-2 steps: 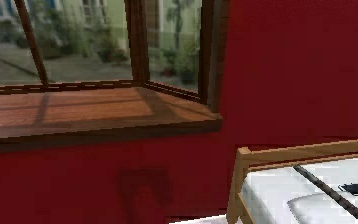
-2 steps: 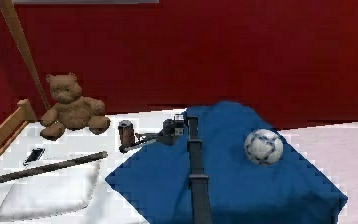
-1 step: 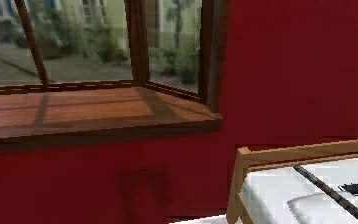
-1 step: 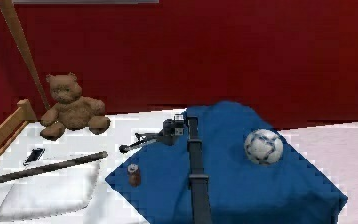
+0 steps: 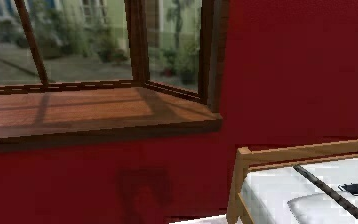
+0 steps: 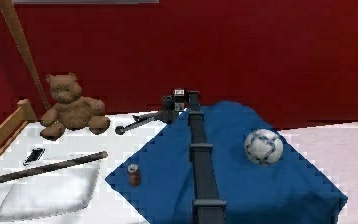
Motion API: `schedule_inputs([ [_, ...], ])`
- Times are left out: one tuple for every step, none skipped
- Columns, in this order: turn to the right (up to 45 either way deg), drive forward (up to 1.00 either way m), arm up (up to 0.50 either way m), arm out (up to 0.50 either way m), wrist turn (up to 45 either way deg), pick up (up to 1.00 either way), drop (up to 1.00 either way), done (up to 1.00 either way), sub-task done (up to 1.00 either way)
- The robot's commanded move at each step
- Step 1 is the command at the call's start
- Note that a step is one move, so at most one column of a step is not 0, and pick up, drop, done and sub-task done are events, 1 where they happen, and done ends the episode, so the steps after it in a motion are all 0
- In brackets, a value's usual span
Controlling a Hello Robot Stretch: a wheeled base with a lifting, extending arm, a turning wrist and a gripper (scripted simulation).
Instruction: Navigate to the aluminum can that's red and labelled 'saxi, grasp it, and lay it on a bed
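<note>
Pincer (image 6: 127, 126) first: in the arm side view it juts leftward from the far end of the dark arm (image 6: 199, 165). Its thin fingers (image 6: 145, 121) lie over the white sheet of the bed (image 6: 332, 135), near the foot of a teddy bear (image 6: 71, 105). I cannot tell how the fingers are set, nor whether they have hold of anything.

In the forward view, a bay window (image 5: 77, 40) with a dark wooden surround takes the left, with greenery and paving outside. Below it runs a broad wooden sill (image 5: 97, 108). A red wall (image 5: 287, 70) lies under the sill and to its right. At the lower right is a corner of the bed's wooden frame (image 5: 287, 152) around a white mattress, where a dark stick-like thing and a small phone (image 5: 355, 188) lie.

In the arm side view, the wooden frame runs along the left edge. The phone lies flat on the sheet just beside it, and a long bat (image 6: 57, 167) stretches across from the left edge. A white pillow (image 6: 47, 192) lies at the bottom left. The teddy bear sits behind these, against the red wall. The red can (image 6: 134, 175) stands upright on the bed at the left edge of a blue blanket (image 6: 237, 185), left of the arm, lower in the picture than the pincer and apart from it. The blanket spreads under the arm. On it, right of the arm, rests a blue-and-white football (image 6: 263, 146).
</note>
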Motion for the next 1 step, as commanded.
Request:
schedule_inputs([
  [0.0, 0.0, 0.0, -0.08, 0.0, 0.0, 0.0, 0.0, 0.0],
])
